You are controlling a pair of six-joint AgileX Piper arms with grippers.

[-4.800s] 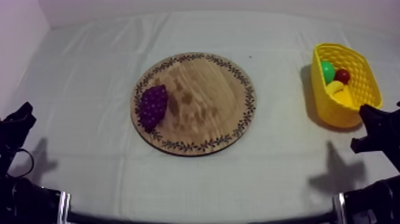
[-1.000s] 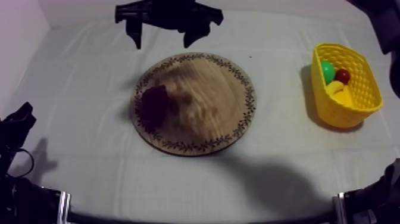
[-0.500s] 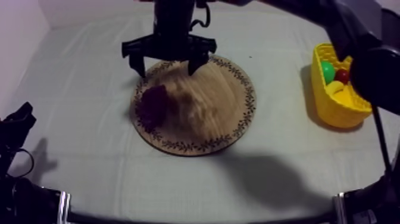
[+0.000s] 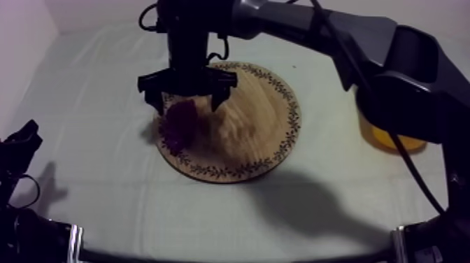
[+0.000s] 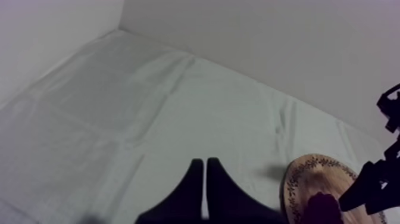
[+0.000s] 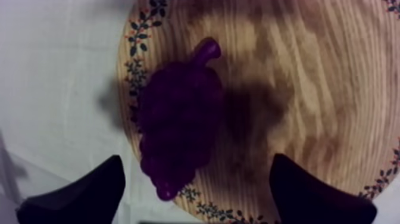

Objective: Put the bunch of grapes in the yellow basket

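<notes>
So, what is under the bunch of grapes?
The wooden board: the grapes lie on its patterned rim. The wood directly beneath them is covered. The open right gripper hangs above.

Left arm: folded low at its own side. Left tool: fingers together in a narrow wedge.
Right arm: reaching in from upper right, wrist turned downward. Right tool: fingers spread wide apart.
</notes>
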